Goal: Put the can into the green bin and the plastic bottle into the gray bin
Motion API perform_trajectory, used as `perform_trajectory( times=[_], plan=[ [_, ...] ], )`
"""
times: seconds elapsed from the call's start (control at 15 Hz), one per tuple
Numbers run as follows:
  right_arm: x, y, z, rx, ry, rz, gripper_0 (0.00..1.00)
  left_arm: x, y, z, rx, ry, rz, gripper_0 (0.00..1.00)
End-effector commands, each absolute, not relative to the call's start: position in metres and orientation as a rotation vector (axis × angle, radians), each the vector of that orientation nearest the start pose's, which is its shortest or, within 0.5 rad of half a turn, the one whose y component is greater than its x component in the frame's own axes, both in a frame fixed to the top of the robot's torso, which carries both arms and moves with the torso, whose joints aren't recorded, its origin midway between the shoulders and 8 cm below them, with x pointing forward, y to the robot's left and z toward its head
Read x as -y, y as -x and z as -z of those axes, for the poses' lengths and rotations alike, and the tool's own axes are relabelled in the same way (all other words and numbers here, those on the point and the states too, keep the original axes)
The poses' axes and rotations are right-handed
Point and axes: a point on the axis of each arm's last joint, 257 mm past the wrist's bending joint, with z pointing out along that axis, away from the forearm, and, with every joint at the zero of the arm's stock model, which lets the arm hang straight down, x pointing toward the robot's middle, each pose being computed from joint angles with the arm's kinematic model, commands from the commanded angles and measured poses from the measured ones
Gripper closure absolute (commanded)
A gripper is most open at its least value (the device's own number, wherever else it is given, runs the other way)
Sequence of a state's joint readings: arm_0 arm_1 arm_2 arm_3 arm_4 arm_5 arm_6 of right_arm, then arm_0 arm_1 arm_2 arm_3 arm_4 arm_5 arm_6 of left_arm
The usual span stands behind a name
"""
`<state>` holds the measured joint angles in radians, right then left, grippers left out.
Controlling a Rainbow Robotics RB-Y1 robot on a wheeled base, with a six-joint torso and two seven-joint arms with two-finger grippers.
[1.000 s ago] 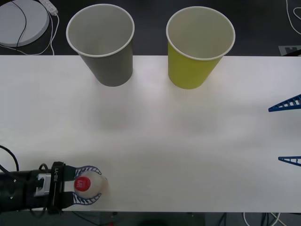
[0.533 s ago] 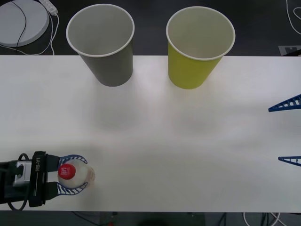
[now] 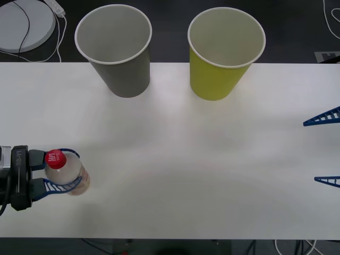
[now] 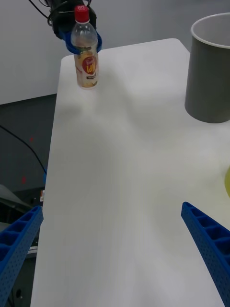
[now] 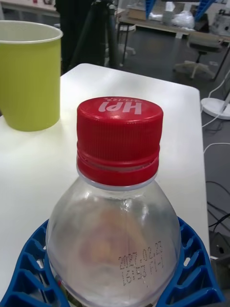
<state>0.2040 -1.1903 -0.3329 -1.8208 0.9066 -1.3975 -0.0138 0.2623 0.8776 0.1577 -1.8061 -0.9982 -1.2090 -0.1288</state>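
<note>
The white bench carries the gray bin at the upper left of the front view and the green bin at the upper middle, both upright with open mouths, standing apart near the far edge. Beyond the bench in the top left corner lies a round white disc with a cable on the dark floor. The stretch of bench between the bins and the near edge is bare.

At the lower left of the front view, the left hand is closed around the plastic bottle, its blue ribbed fingers wrapping the shoulder just below the red cap. The bottle is held upright in the air, well apart from both bins; in the right wrist view its base is above the bench.

The right hand sits at the right edge, fingers spread wide, holding nothing.
</note>
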Motion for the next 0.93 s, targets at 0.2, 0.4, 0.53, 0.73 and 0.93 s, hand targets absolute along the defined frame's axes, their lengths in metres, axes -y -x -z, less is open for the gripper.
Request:
perform_trajectory(
  times=[0.2,0.4,0.53,0.73,0.93],
  plan=[
    [0.283,-0.308,0.099,-1.472,1.549,-0.58,0.0,-0.256,-0.356,0.163,-1.49,-1.152,0.499,1.0],
    [0.283,-0.308,0.099,-1.472,1.549,-0.58,0.0,-0.273,-0.374,0.151,-1.501,-1.07,0.425,1.0],
    [0.283,-0.308,0.099,-1.472,1.549,-0.58,0.0,-0.284,-0.384,0.142,-1.509,-1.025,0.388,1.0],
    [0.283,-0.308,0.099,-1.472,1.549,-0.58,0.0,-0.293,-0.394,0.129,-1.53,-0.96,0.374,1.0],
    [0.283,-0.308,0.099,-1.472,1.549,-0.58,0.0,-0.304,-0.402,0.112,-1.556,-0.924,0.344,1.0]
  ],
)
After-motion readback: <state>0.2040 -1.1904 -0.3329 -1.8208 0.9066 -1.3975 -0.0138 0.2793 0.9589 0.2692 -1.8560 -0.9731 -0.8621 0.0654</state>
